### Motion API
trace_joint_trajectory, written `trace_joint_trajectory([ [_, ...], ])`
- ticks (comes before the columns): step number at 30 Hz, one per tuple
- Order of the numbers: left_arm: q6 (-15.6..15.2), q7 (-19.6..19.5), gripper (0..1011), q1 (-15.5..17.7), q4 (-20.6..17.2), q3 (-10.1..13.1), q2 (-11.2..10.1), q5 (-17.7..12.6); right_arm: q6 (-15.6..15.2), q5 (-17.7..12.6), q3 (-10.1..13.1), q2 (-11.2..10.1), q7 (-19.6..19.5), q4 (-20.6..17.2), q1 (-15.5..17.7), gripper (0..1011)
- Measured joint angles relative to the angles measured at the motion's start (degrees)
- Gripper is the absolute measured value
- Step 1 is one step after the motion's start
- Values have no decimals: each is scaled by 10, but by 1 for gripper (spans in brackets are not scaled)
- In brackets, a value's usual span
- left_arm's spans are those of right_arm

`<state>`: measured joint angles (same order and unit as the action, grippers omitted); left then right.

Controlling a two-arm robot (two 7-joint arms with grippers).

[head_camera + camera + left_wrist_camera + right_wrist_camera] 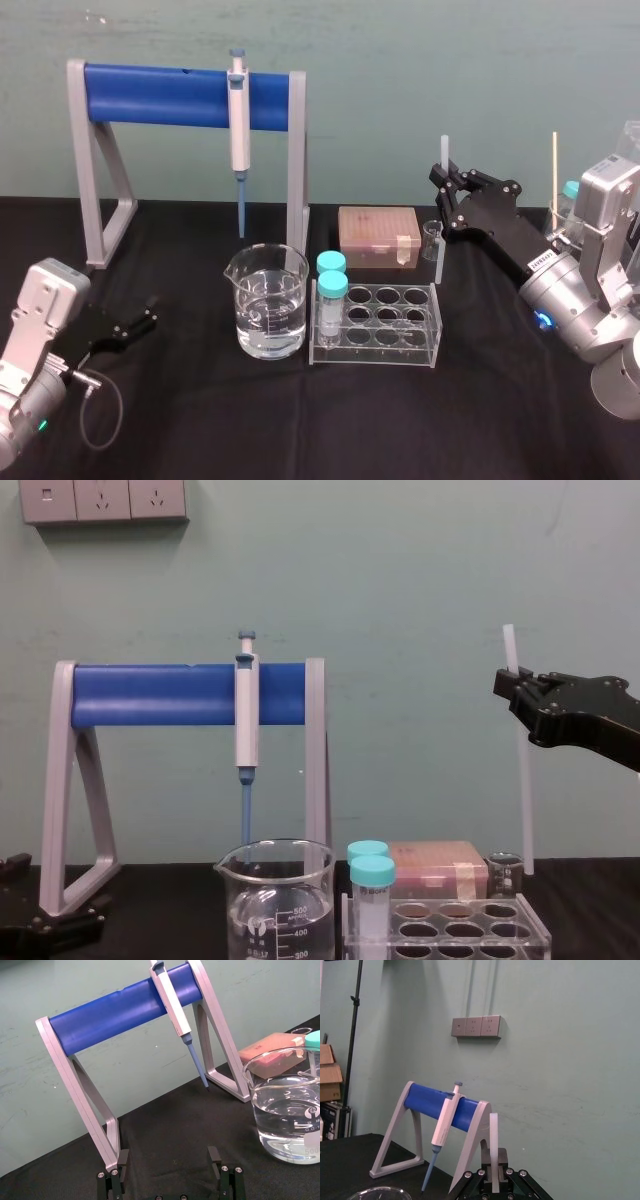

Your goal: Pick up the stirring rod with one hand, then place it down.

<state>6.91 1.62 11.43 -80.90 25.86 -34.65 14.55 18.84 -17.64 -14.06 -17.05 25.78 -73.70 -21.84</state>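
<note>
The stirring rod [440, 215] is a thin translucent white rod standing nearly upright behind the right end of the tube rack. My right gripper [446, 188] is shut on its upper part, with a short length sticking out above the fingers. From the chest, the stirring rod [521, 780] hangs down from the right gripper [514, 686] to table level beside a small glass beaker [505, 873]; I cannot tell whether its tip touches. The right wrist view shows the stirring rod [493, 1145] clamped in the right gripper [494, 1164]. My left gripper [148, 314] rests open at the table's left, holding nothing.
A grey stand with a blue bar [180, 95] carries a pipette [238, 110] at the back. In front stand a large beaker of water [267, 305] and a clear tube rack [378, 325] with two teal-capped tubes, with a pink box [378, 236] behind the rack. A thin pale stick [554, 180] rises at the right.
</note>
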Motion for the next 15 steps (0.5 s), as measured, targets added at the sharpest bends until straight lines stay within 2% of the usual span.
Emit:
trace_joint_trajectory([
  [15,0,0,1000,0,0,0,0,0,0,0,0,0,0,0,0,66],
])
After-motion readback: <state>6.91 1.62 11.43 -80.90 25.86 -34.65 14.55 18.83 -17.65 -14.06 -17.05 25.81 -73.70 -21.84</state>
